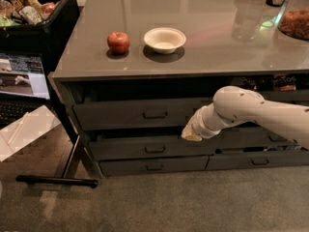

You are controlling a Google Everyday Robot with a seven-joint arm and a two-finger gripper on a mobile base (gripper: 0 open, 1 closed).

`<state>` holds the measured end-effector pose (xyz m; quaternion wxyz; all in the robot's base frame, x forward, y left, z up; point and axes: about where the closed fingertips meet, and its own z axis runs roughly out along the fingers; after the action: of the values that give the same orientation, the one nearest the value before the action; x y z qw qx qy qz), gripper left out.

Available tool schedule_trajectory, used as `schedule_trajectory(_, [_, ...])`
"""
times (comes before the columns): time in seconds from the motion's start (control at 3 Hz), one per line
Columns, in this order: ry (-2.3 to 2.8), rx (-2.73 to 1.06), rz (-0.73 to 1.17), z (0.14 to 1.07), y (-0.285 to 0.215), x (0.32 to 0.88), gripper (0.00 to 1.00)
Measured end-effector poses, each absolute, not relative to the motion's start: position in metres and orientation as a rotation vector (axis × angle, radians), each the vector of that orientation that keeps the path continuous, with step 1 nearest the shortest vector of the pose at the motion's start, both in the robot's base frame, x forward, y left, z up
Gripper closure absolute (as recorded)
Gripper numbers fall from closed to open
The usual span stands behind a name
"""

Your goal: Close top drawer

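Note:
The top drawer [120, 115] is the wide dark-grey front just under the counter, with a small loop handle [154, 114] at its centre. It stands pulled out a little, with a dark gap above it. My white arm reaches in from the right. My gripper [191, 133] is in front of the drawer stack, at the lower right corner of the top drawer's front and right of its handle, above the second drawer [154, 148].
A red apple [118, 42] and a white bowl [164, 39] sit on the grey countertop [203, 57]. A black bin of snacks [29, 13] and a laptop screen [21, 76] stand at the left. A black stand foot [55, 180] lies on the floor.

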<state>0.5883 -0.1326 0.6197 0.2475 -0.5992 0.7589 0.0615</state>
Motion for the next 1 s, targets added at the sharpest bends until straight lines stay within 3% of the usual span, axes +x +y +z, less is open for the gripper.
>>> schedule_trajectory(0.33, [2.049,-1.592,0.147,0.615,-0.135,0.614,0.95])
schedule_trajectory(0.67, [2.027,-1.546,0.101,0.619,-0.139,0.64,1.0])
schedule_trajectory(1.0, [2.004,-1.494,0.051,0.629,-0.142,0.655,0.81])
